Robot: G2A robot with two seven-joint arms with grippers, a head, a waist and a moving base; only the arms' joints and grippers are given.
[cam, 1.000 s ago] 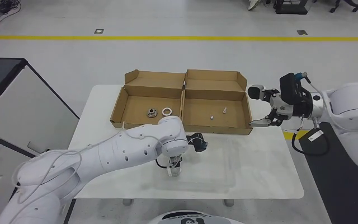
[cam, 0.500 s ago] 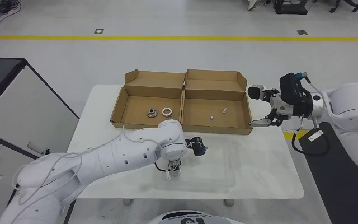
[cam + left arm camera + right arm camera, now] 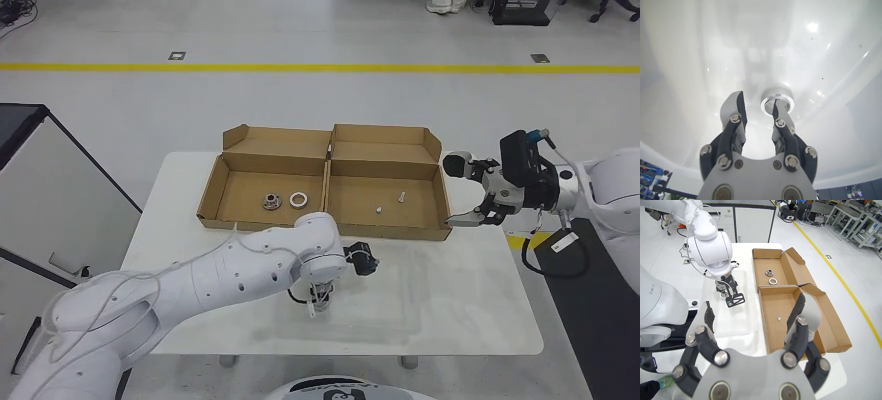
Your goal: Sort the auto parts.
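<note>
A silver metal ring (image 3: 777, 103) lies on the glossy clear tray (image 3: 696, 56) on the white table. My left gripper (image 3: 757, 97) hangs just over it, open; one fingertip (image 3: 774, 106) dips inside the ring's hole and the other finger stands outside, apart from the rim. From above, this gripper (image 3: 316, 298) points down at the table's front middle, covering the ring. The right wrist view has the same gripper (image 3: 723, 293) over the ring (image 3: 722, 297). My right gripper (image 3: 468, 190) hovers open and holds nothing beside the box's right end, also seen as the near gripper (image 3: 753, 308).
An open two-compartment cardboard box (image 3: 327, 185) stands at the table's back. Its left half holds a flanged hub (image 3: 270, 200) and a ring (image 3: 298, 199); its right half holds two small bolts (image 3: 399, 197) (image 3: 379, 210). The table edge (image 3: 540, 340) lies right of the tray.
The left arm's wrist has shifted slightly to the right over the tray, its gripper staying low at the ring. The right arm has kept still.
</note>
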